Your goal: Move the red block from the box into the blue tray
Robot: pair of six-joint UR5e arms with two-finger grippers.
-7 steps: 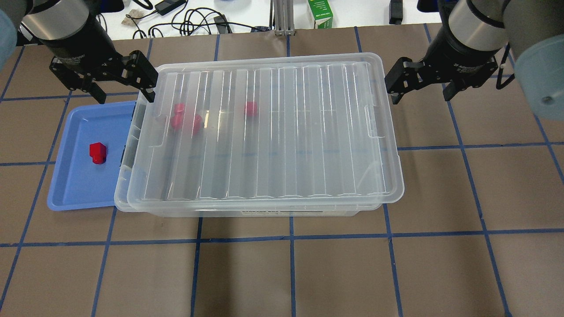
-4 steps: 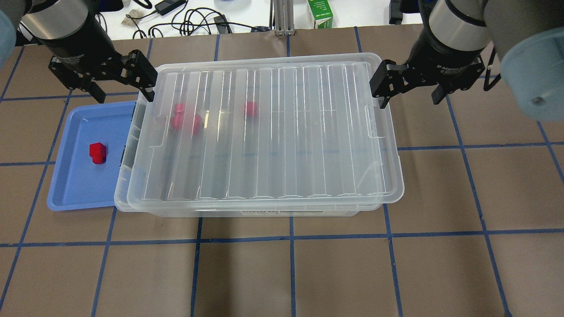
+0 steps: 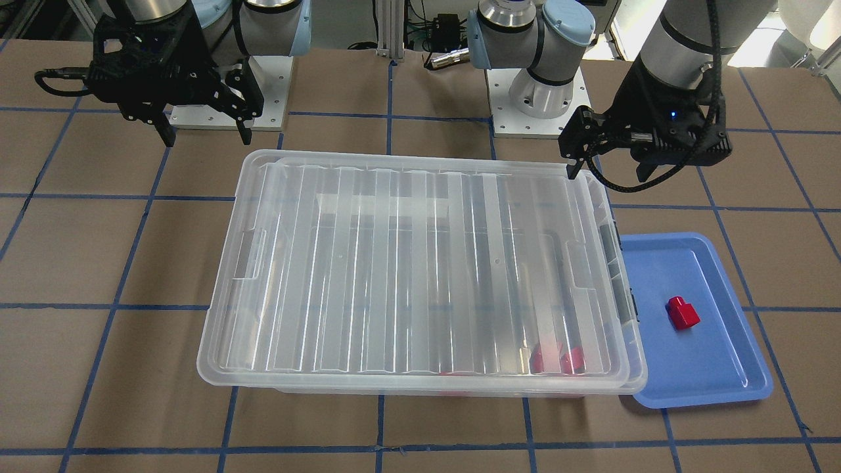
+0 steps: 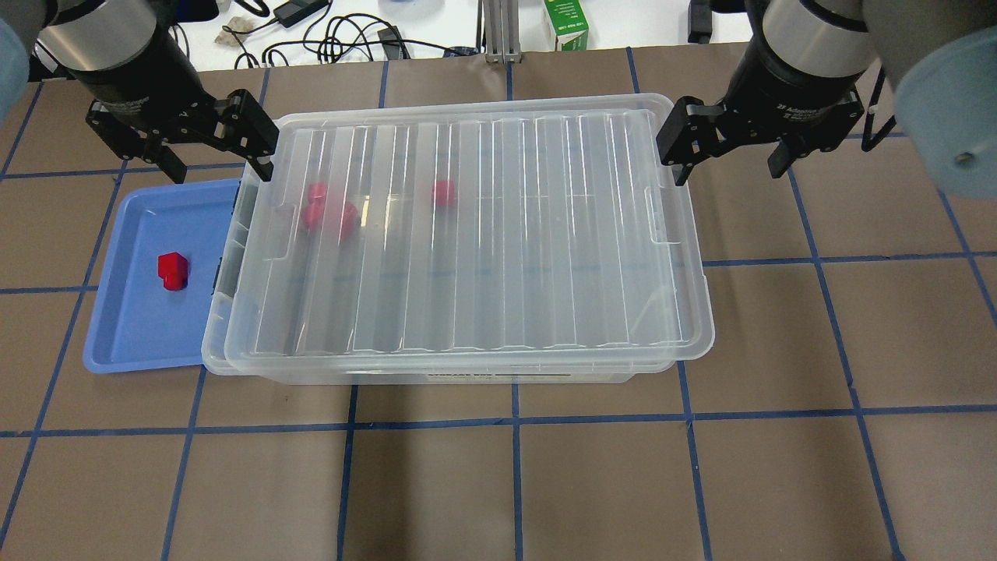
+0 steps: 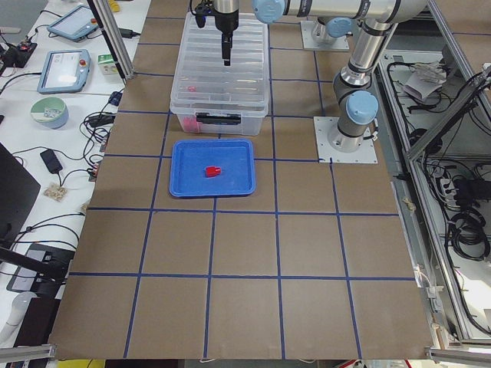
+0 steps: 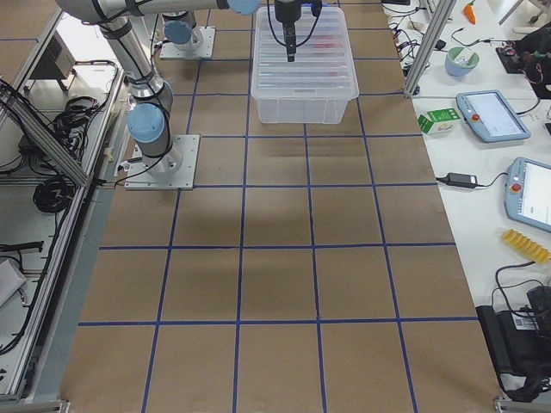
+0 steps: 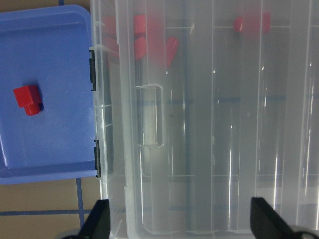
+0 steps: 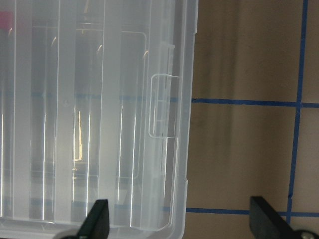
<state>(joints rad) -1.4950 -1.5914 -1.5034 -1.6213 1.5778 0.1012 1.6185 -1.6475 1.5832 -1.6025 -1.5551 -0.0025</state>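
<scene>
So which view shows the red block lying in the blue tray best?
Left wrist-mounted: the red block is largest, its stepped end clear against the blue tray. Overhead and front-facing show it smaller, exterior left tiny; exterior right and right wrist miss it.

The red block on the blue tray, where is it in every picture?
Front-facing: the red block is far right, below middle.
Overhead: far left, middle.
Exterior left: centre, upper half.
Exterior right: not visible.
Left wrist: left edge, upper half.
Right wrist: not in it.
Landmark: the blue tray under it, beside the box.
</scene>
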